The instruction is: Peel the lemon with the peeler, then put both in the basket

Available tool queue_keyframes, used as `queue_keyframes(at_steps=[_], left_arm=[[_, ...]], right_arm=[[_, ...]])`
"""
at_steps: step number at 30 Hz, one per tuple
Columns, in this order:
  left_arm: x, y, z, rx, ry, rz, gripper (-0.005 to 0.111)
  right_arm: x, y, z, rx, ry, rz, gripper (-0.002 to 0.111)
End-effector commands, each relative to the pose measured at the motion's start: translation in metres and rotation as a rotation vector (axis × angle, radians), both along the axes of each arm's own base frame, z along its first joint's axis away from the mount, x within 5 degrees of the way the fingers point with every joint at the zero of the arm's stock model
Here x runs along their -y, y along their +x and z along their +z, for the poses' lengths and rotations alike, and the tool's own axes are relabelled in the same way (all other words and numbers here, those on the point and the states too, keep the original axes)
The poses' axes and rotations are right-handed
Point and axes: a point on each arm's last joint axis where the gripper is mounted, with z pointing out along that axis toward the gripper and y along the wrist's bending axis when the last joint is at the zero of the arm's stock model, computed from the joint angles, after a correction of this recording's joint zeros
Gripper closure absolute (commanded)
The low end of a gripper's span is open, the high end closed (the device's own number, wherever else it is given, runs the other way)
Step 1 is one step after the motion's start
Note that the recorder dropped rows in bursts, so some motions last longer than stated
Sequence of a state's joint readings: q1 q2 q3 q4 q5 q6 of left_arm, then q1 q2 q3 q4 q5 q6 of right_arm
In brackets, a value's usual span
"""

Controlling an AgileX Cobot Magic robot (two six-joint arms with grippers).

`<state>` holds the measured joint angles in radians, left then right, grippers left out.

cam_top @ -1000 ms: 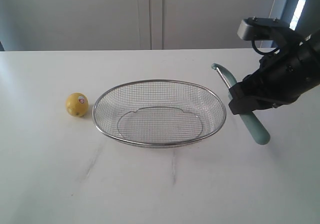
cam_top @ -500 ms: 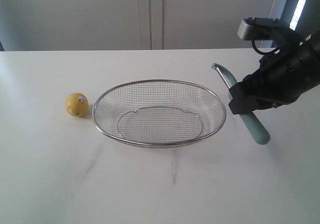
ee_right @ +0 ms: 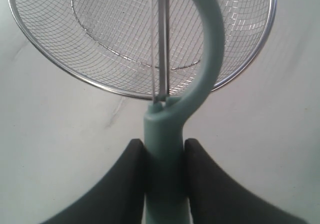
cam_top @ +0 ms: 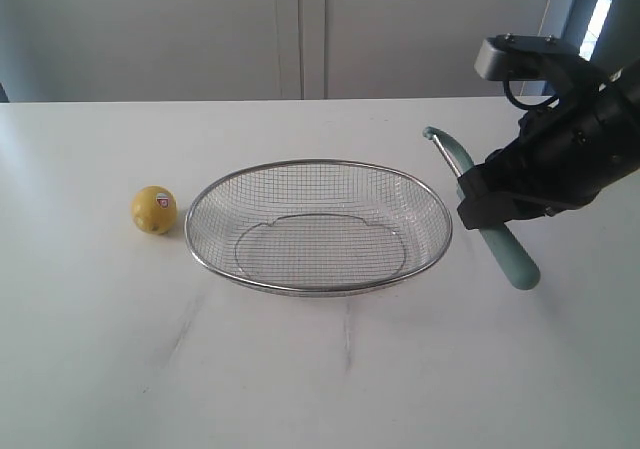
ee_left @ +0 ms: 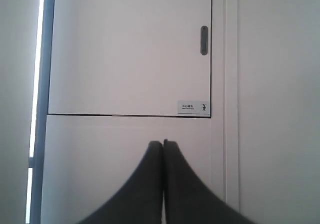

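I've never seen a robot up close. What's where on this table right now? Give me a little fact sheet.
Lemon: on the table, just left of the basket in the exterior view, skin whole, sticker showing
Basket: mid-table, empty
Peeler: at the basket's right end, blade end pointing toward the basket
Right gripper: shut on the peeler's handle
Left gripper: shut, holding nothing, facing a white cabinet door
Peeling: not started
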<state>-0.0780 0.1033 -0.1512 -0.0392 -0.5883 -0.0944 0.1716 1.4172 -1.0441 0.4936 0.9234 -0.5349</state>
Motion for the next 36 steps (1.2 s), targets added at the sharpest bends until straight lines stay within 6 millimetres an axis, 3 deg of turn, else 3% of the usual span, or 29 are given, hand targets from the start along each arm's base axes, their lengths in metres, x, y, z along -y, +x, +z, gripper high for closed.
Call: queue_keyframes(at_steps=[1,6,18,23,28,36], left_arm=[[0.001,0.01,0.027,-0.016,-0.007,-0.013,0.106],[0.005,0.035,0.046,-0.189,0.008,-0.028,0.106],[0.017,0.115,0.038,-0.916,0.061,-0.085,0.106],[0.025,0.147,0.046,-1.072,0.052,-0.13,0.107],[0.056,0.177,0.062,-1.094,0.177,-0.264,0.107],[0.111,0.242,0.038,-1.219,0.255,-0.379,0.107]], right_arm=[[0.001,0.001,0.002,0.009,0.007,-0.01,0.108],[0.001,0.001,0.002,0.009,0.007,-0.01,0.108],[0.001,0.001,0.002,0.011,0.007,-0.011,0.108],[0.001,0.001,0.002,0.011,0.007,-0.011,0.108],[0.001,0.001,0.002,0.011,0.007,-0.011,0.108],[0.001,0.001,0.002,0.013,0.007,-0.012,0.108]])
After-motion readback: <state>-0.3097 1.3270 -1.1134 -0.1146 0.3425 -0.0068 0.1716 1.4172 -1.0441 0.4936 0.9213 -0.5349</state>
